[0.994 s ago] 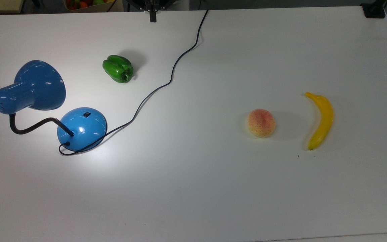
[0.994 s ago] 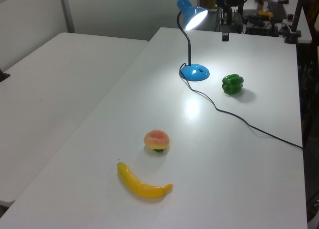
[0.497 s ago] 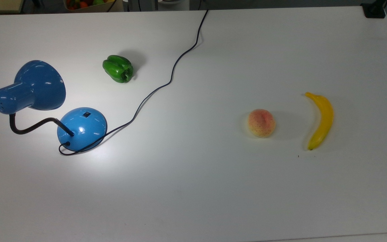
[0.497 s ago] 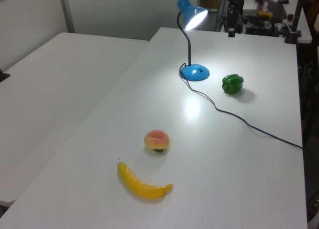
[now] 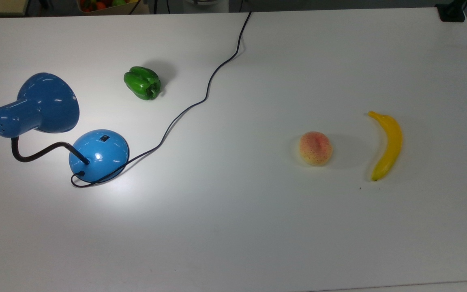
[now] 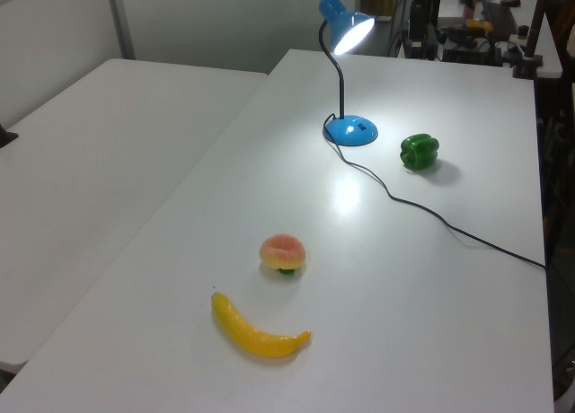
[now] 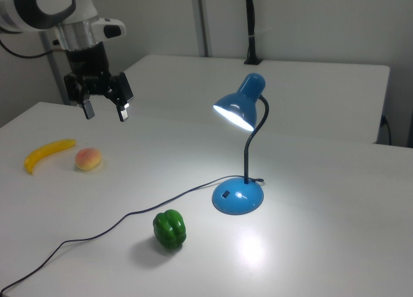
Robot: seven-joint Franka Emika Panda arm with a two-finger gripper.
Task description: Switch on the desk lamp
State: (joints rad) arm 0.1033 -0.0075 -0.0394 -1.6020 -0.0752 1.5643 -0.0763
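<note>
**Glowing Lamp, Claw Raised Clear**

Working outward from the claw [image 7: 104,109] in the right view: its two fingers [image 7: 122,112] are spread apart, gripping nothing, and it hangs in the air above the white table [image 7: 310,181]. Below it, toward the right view's left, lie the peach [image 7: 88,159] and banana [image 7: 48,153]. Farther off, toward the right view's right, sit the green pepper [image 7: 169,229] and the desk lamp [image 7: 240,148], upright and well apart from the claw. Its shade is lit, casting a bright patch on the table. Its black cord [image 7: 129,213] trails across the tabletop.
</note>
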